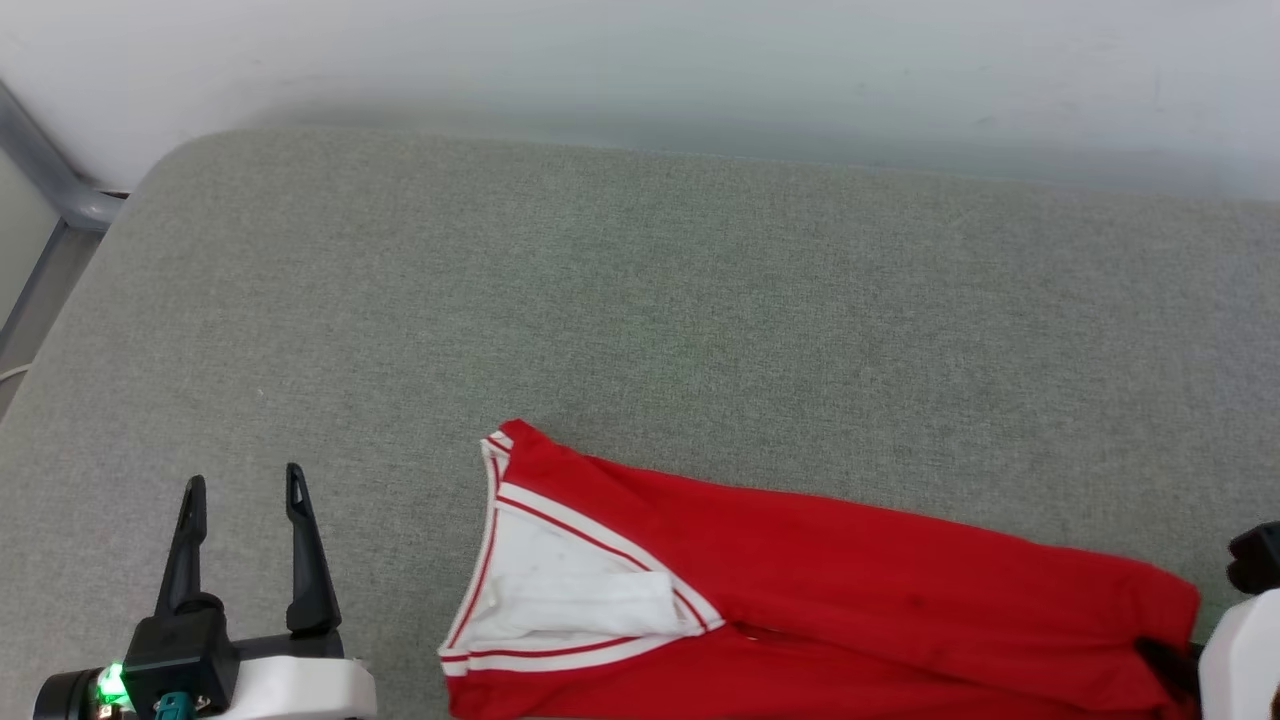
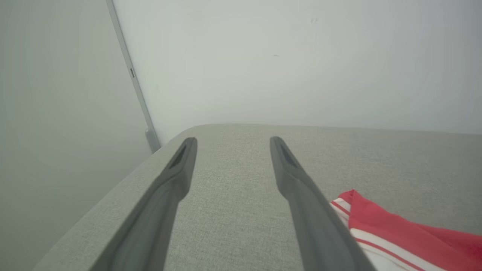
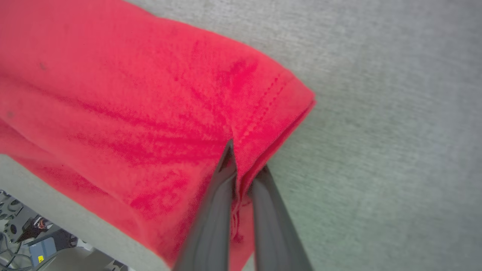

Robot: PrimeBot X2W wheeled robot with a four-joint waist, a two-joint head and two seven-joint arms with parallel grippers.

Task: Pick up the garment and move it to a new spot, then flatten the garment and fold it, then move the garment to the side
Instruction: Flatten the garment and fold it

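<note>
The garment, a red shirt with a white sleeve and red-white striped trim, lies folded along the near edge of the grey table, collar end to the left. My right gripper is shut on the garment at its hem corner, with red cloth bunched between the two fingers; in the head view this gripper sits at the shirt's right end, mostly cut off. My left gripper stands open over bare table, left of the striped sleeve. In the left wrist view its fingers are spread and the garment lies to their right.
The grey fabric-covered table stretches far back to a pale wall. Its rounded left corner meets a grey metal frame post. In the right wrist view the table's near edge drops off to equipment on the floor.
</note>
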